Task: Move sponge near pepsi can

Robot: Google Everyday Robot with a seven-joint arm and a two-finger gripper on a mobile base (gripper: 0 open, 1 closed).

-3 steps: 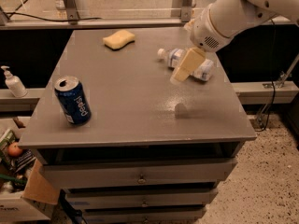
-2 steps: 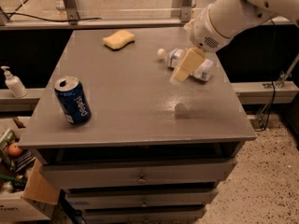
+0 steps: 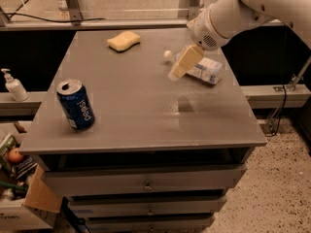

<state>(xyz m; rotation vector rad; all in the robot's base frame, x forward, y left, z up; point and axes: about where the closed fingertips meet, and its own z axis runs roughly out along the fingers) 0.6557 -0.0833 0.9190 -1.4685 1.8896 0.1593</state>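
Observation:
The pale yellow sponge (image 3: 124, 40) lies at the back of the grey table top (image 3: 131, 110), left of centre. The dark blue pepsi can (image 3: 76, 105) stands upright near the front left corner, far from the sponge. My gripper (image 3: 182, 64) hangs from the white arm at the upper right, above the right part of the table, to the right of the sponge and holding nothing. It is in front of a clear water bottle.
A clear plastic water bottle (image 3: 203, 70) lies on its side at the right back of the table, partly hidden by the gripper. Drawers sit under the table top. A soap dispenser (image 3: 13, 85) stands on a ledge at the left. A box of clutter sits at the lower left.
The gripper has shifted slightly left above the table. The sponge, can and bottle have not moved.

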